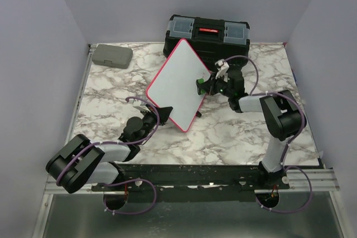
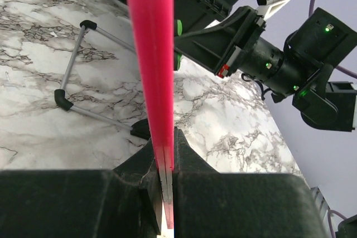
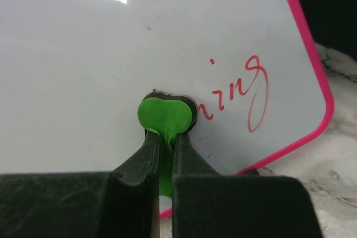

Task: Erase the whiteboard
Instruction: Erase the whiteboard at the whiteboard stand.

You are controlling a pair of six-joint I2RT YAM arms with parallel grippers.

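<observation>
**Wiping toward the red letters by the board's corner**

Working with both arms, I have the white rectangular whiteboard with a thin pink frame (image 1: pixel 177 85) tipped up on the marble-patterned tabletop (image 1: pixel 240 135), just in front of the black plastic toolbox (image 1: pixel 207 30). My left tool (image 2: pixel 164 155) is closed tight on the board's near edge. The pink rim runs straight up out of the pinch between the two fingers, so that arm acts as a clamp and steadies the board.

My right tool (image 3: pixel 165 137) is closed on the small green-handled eraser (image 3: pixel 165 116), with no gap showing between the fingers and the handle. The dark pad under the green handle sits flat against the white face.

What matters for the next stroke is where the red handwriting (image 3: pixel 245 88) lies. In the right wrist view it starts just beside the pad and runs away to the right, rising slightly, toward the rounded pink corner. The long axis of the script points from the eraser to that corner, and the board to the left of the pad looks clean. I judge that the stroke should slide rightward along that line, with the pad pressed flat, and stop before it slips off the frame.

The right arm is the only one placed to do this, since the left is committed to holding. A hard push could twist the board in the left grip. The small grey flat case (image 1: pixel 111 56) lies well apart at the far left corner and plays no part.
</observation>
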